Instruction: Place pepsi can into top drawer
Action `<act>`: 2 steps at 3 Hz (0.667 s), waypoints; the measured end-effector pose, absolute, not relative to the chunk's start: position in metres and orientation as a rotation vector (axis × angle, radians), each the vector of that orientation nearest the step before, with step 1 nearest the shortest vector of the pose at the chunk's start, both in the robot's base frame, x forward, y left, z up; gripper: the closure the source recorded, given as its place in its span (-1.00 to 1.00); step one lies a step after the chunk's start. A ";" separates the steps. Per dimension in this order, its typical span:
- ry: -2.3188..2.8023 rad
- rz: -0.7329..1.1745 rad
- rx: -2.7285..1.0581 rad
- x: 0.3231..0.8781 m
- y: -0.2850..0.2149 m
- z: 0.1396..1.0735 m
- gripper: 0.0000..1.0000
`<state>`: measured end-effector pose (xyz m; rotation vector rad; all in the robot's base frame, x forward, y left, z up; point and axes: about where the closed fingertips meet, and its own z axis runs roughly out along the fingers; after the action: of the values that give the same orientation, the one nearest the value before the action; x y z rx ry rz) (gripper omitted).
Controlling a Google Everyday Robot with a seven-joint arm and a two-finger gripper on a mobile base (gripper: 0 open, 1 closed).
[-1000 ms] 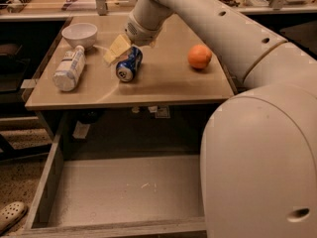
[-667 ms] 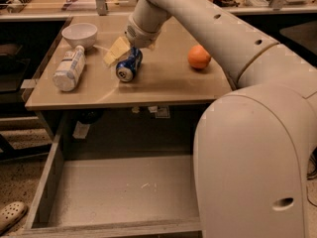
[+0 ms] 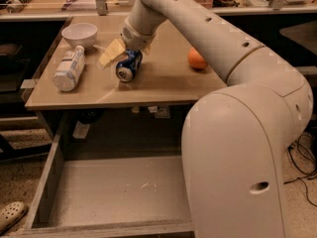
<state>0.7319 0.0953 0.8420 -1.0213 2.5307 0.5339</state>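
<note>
The pepsi can [image 3: 129, 65], blue with a silver end facing me, lies tilted on the tabletop [image 3: 163, 86] left of centre. My gripper [image 3: 118, 57] comes down from the upper right, with its pale yellow tip right at the can's upper left side and touching or nearly touching it. The top drawer [image 3: 49, 182], grey wood-grain with a pale bottom, stands pulled out below the table's front edge with nothing in it. My arm's big white body covers the drawer's right part.
A white plastic bottle [image 3: 69, 68] lies at the table's left side, with a white bowl [image 3: 79, 33] behind it. An orange [image 3: 197, 59] sits to the right of the can. A shoe [image 3: 11, 215] lies on the floor at lower left.
The can and the gripper stay in almost the same spot. The arm's near body has shifted slightly to the left in view.
</note>
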 end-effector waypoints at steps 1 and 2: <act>2.554 0.555 -1.012 0.733 0.098 0.835 -1.00; 2.554 0.555 -1.012 0.733 0.098 0.835 -0.61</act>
<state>0.7331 0.0981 0.8346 -1.0119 2.5542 0.5549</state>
